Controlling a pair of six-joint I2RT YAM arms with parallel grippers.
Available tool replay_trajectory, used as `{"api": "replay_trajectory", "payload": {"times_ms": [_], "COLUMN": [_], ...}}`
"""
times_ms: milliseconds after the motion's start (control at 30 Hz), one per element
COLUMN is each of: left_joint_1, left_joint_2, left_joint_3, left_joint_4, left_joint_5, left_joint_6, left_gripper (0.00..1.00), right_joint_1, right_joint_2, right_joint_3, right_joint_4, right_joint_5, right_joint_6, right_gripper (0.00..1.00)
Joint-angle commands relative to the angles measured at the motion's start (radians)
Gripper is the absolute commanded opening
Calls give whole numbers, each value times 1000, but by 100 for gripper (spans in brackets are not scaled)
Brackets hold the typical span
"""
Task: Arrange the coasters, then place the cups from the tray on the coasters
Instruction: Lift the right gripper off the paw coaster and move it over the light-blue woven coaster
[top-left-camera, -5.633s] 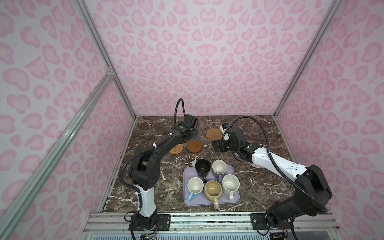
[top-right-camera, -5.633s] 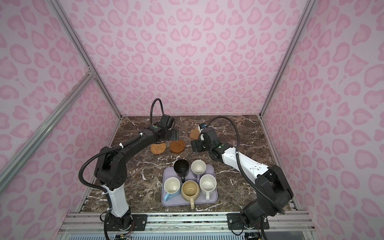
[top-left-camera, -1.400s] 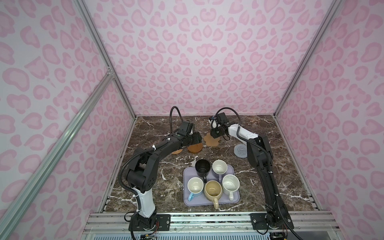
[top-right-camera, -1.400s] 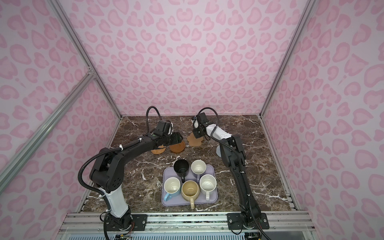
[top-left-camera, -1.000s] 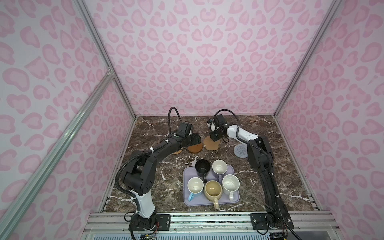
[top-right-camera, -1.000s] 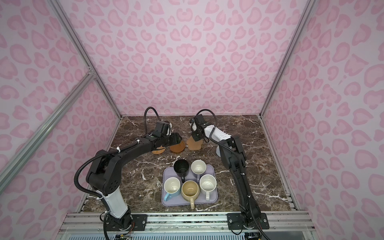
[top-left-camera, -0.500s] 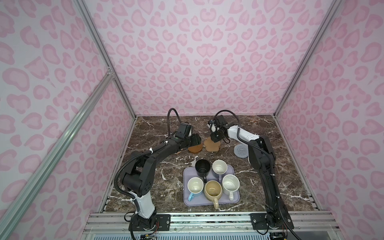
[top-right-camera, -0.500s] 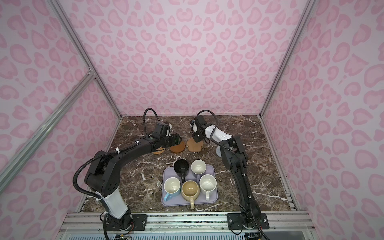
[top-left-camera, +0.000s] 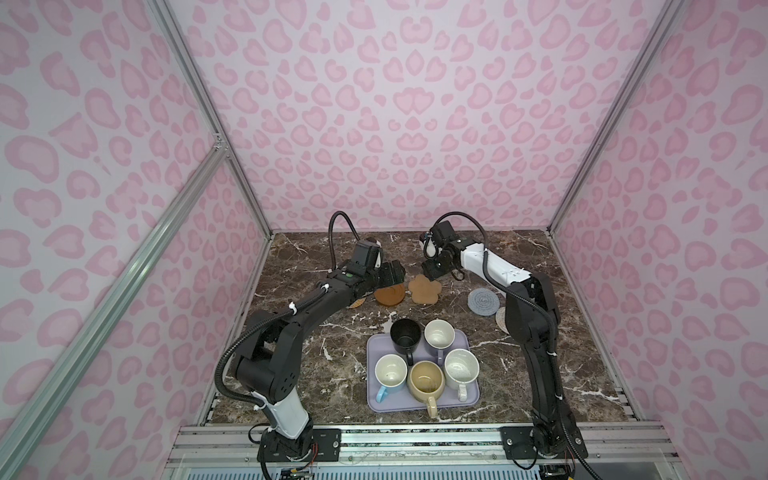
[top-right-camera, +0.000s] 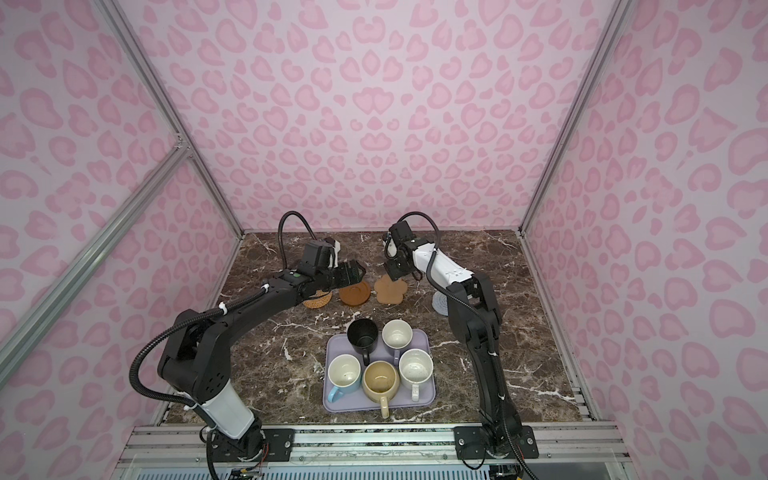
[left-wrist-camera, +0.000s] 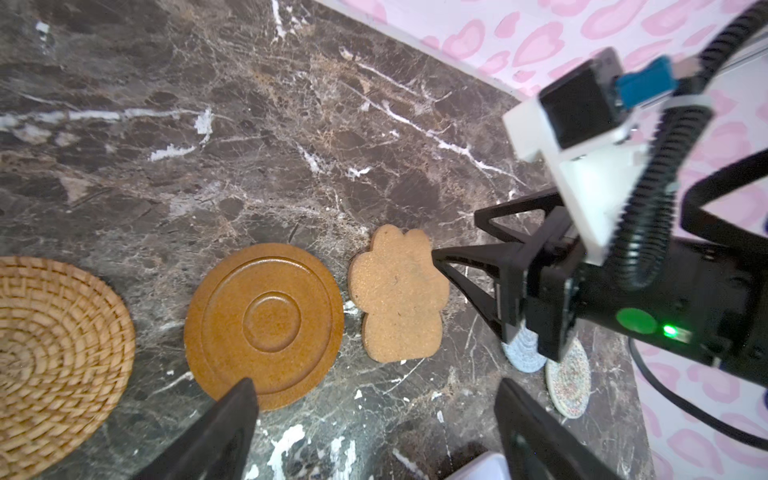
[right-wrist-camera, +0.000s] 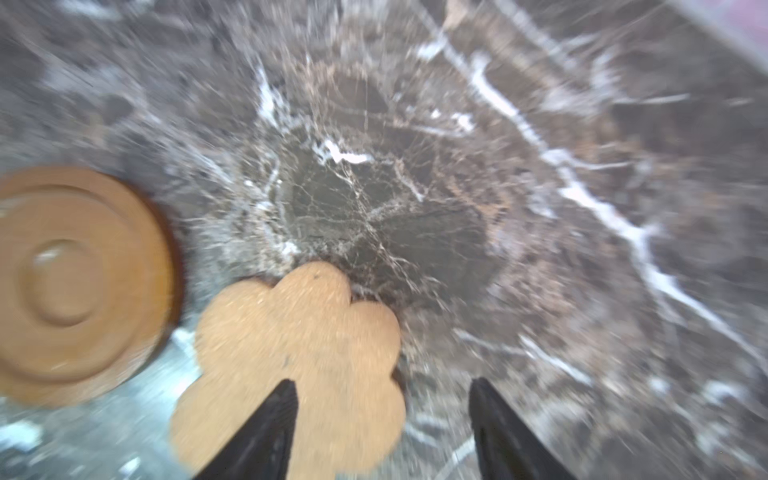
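1. The right gripper (right-wrist-camera: 382, 382) hangs over the tan paw-shaped coaster (right-wrist-camera: 299, 365), jaws apart and gripping nothing. The left gripper (left-wrist-camera: 374, 382), also spread and empty, hovers near the dark brown round coaster (left-wrist-camera: 264, 324).
2. The paw lies flat on the marble table (top-left-camera: 582, 365), just beside the brown disc and in a row with the woven rattan coaster (left-wrist-camera: 54, 345). The grey-blue knitted coaster (top-left-camera: 483, 301) sits further right.
3. The paw looks thin, light, fairly stiff and grainy (cork-like, I would guess). Lying flat, it offers little to pinch, so a protruding lobe at the edge seems the best hold.
4. The black mug (top-left-camera: 405, 336) and its four fellows stand on the lavender tray (top-left-camera: 451, 404). They are probably heavier, slick and breakable, so grip a rim wall.
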Motion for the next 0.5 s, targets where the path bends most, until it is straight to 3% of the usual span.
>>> {"api": "replay_trajectory", "payload": {"times_ms": [0,100,467], "left_joint_1": [1,-1,-46], "left_joint_2": [-55,-108,-332], "left_joint_3": [-16,-39,-103], "left_joint_4": [-15,-22,-69], "left_joint_5": [-7,-5,30], "left_joint_6": [-5,-7,-19], "left_gripper": [100,98,97], "right_joint_1": [17,38,66], "right_joint_2": [-76,-184,-589], "right_joint_3": [-52,-143,-519], "right_joint_4": [-12,3,97], "right_joint_5": [50,99,227], "right_joint_6": [27,37,168], "right_gripper": [91,99,99]}}
